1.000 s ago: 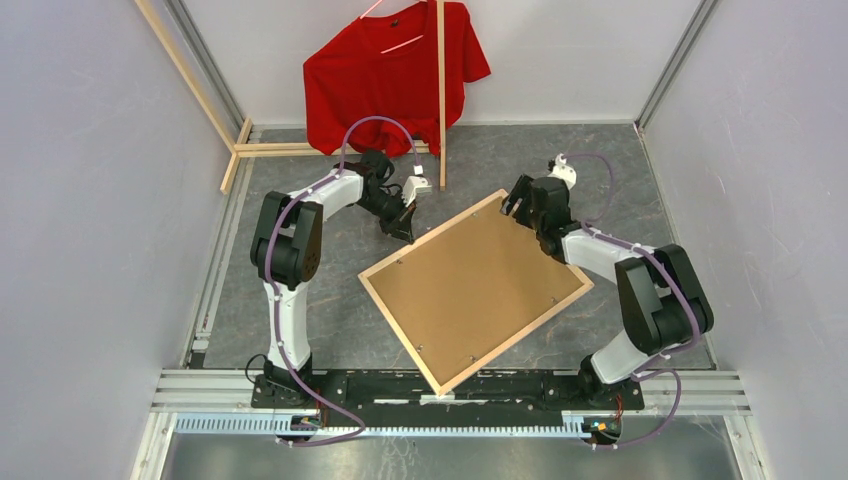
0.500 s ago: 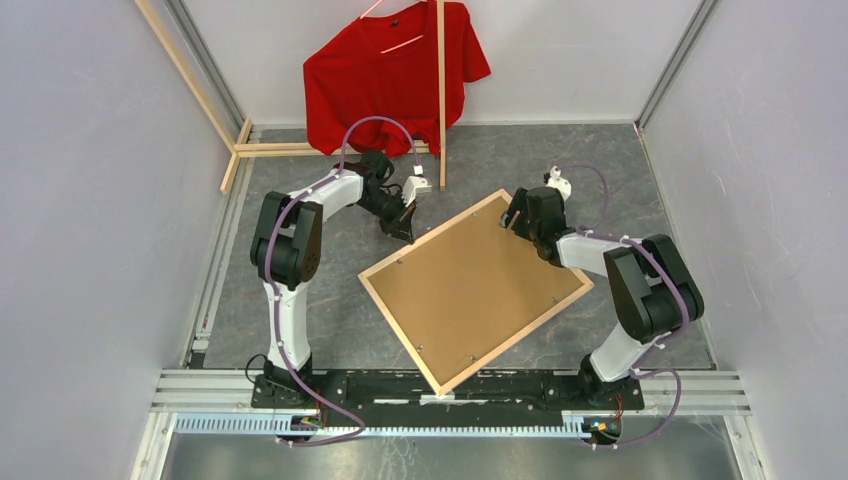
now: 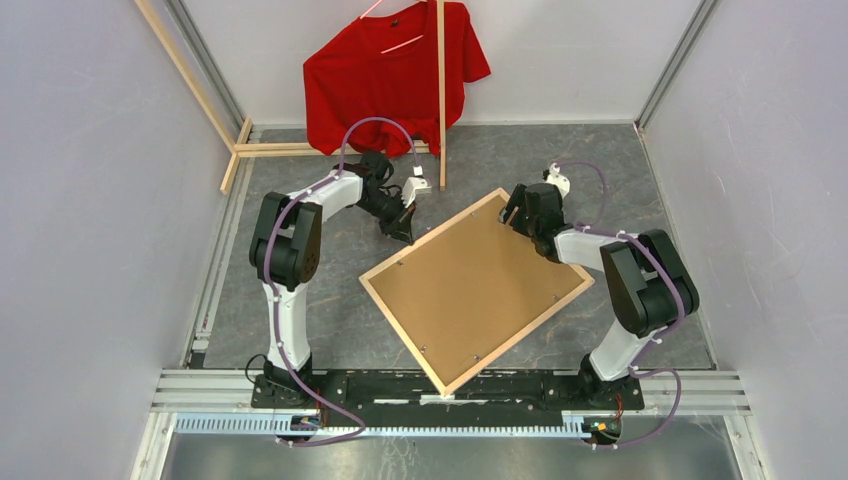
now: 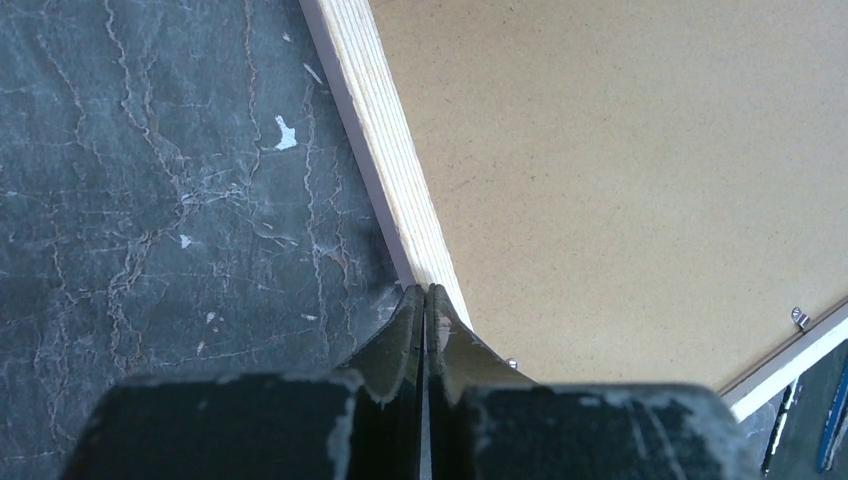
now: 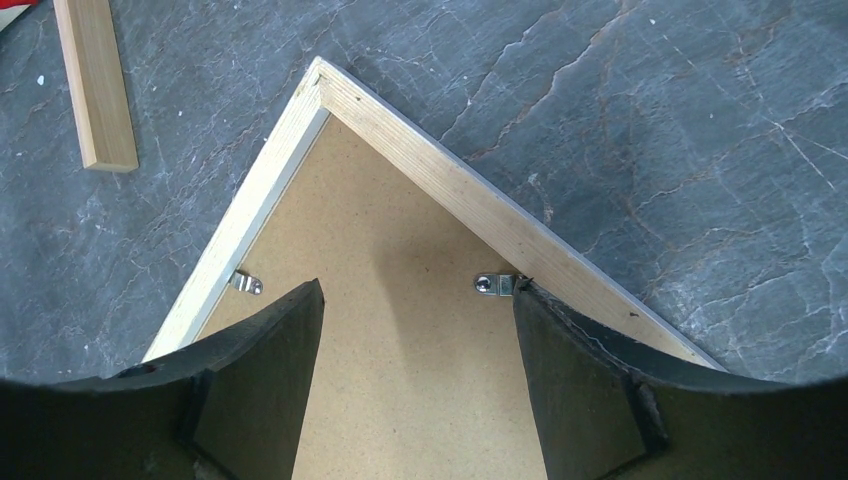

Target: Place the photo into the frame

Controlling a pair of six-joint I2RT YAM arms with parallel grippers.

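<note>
jaws wide, the right gripper (image 5: 415,295) hovers over the far corner of the frame (image 5: 500,225), which lies back-up on the table (image 3: 340,330), so i'd nudge the metal clip (image 5: 493,284) sideways with one fingertip while the pinched-shut left gripper (image 4: 425,295) braces the rim.

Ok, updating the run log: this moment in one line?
frame: back up, backing board in | left gripper: shut, at frame edge | right gripper: open over corner clip | photo: unseen

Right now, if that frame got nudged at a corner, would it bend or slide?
Probably stiff: the frame has wood rails. Lying flat on the table, it would likely slide and pivot, not tip. Thin, so perhaps light.
</note>
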